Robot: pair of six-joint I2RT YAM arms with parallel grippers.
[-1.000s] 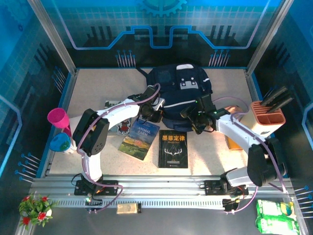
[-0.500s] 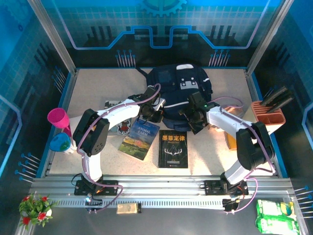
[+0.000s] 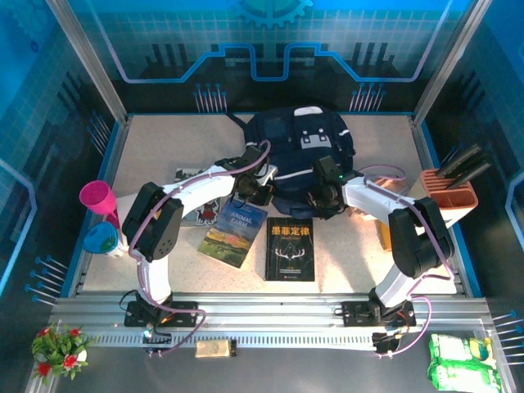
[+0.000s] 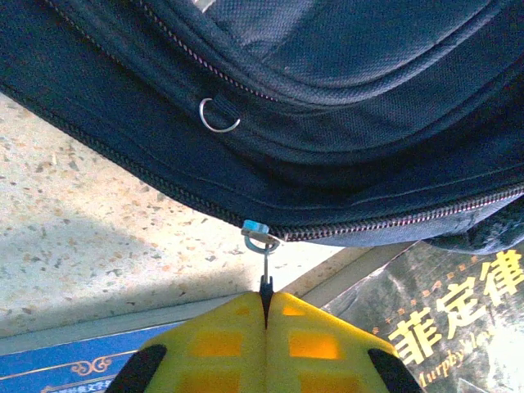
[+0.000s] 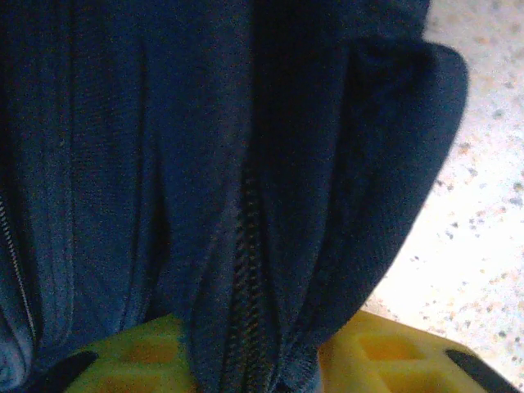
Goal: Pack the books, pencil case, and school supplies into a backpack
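1. The left claw is clenching on the thin zip pull of the backpack. Its yellow fingers are meeting with just the pull between them.
2. Straight ahead of that claw, the backpack's dark side is lying on the speckled tabletop. A small metal ring is sitting on the fabric further ahead.
3. Below that claw and to its right, a black book with yellow characters is peeking out from under the backpack's edge.
4. The right claw is gripping a fold of backpack fabric. A zipper line is running down the fold into the jaws, and bare tabletop is showing to the claw's right.
5. From above, both claws are pressing in at the backpack's near edge, the left one at its left and the right one at its right.
6. The Animal Farm book is lying flat just behind the left claw, toward the arm bases. The black book is lying beside it, behind the gap between the two claws.
7. A third book is lying to the left claw's left, partly hidden under that arm.
8. A beige holder is standing well off to the right claw's right.
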